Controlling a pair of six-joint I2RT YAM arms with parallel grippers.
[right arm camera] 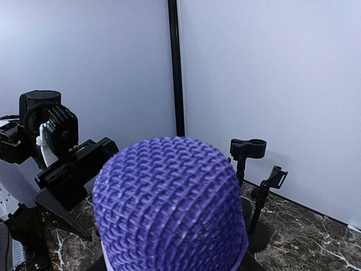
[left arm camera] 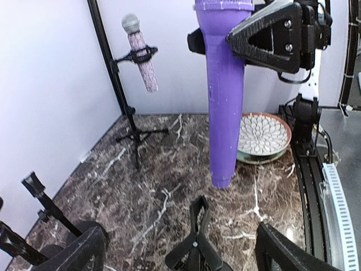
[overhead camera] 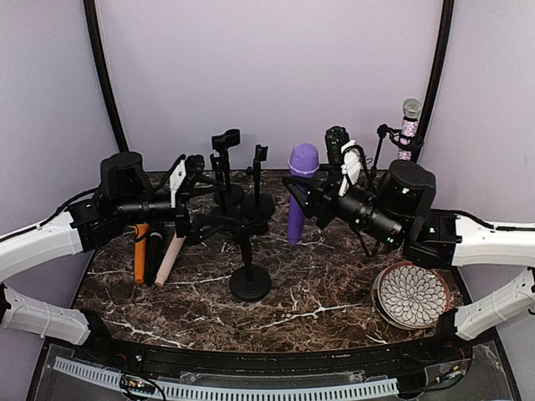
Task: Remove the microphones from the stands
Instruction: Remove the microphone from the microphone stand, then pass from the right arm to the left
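The purple microphone (overhead camera: 298,200) hangs upright above the table, with my right gripper (overhead camera: 303,190) shut on its upper body just under the head. In the left wrist view the microphone (left arm camera: 224,113) has its lower end free in the air, beyond the tip of the stand's black clip (left arm camera: 200,240) and apart from it. That stand (overhead camera: 248,280) rises from a round base at the table's middle. My left gripper (left arm camera: 180,234) stands open with the clip between its fingers, not touching it. The mesh head (right arm camera: 169,203) fills the lower middle of the right wrist view and hides the right fingers.
A glittery microphone (overhead camera: 409,125) sits on a tripod stand at the back right. A patterned plate (overhead camera: 411,294) lies front right. Orange (overhead camera: 140,251), black and pink (overhead camera: 170,259) microphones lie at the left. Two empty stands (overhead camera: 226,146) rise at the back.
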